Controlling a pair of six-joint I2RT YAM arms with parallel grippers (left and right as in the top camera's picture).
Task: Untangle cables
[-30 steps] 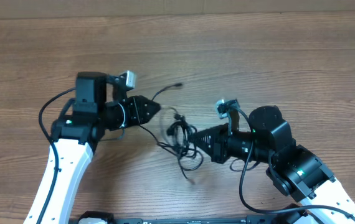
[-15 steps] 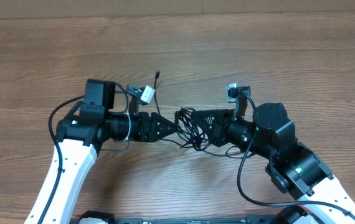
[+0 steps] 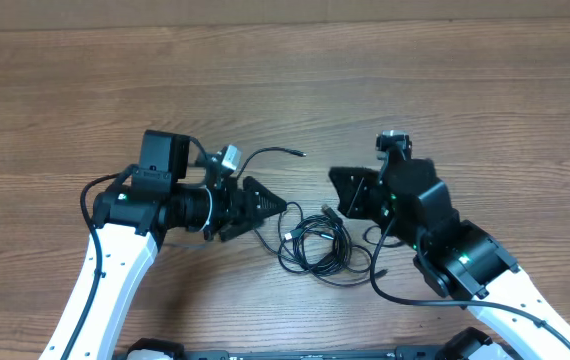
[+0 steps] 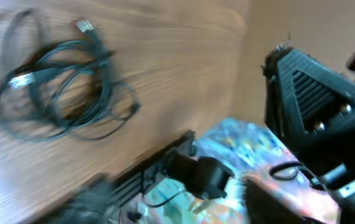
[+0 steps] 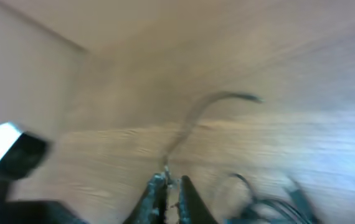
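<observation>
The cables [image 3: 315, 245] lie as a loose black tangle of loops on the wooden table, between and just below the two grippers. In the left wrist view the cables [image 4: 59, 87] show at upper left with small plug ends. One thin cord end [image 3: 285, 152] runs up and right from behind the left arm. My left gripper [image 3: 276, 211] points right, its fingers spread, with nothing between them, just left of the tangle. My right gripper [image 5: 173, 180] points left, its fingers almost together with only a slit. It holds nothing, and that cord end [image 5: 215, 99] lies beyond its tips.
The right arm's black body [image 4: 308, 106] fills the right side of the left wrist view. The left arm's white wrist camera [image 5: 3, 149] shows at the left of the right wrist view. Thick black arm cables [image 3: 390, 290] hang by the right arm. Bare wood [image 3: 285, 70] stretches across the back.
The tangle, held up between both grippers half a second ago, now lies on the table. The left gripper has opened and both grippers have drawn apart. The loose cord end swung right.
</observation>
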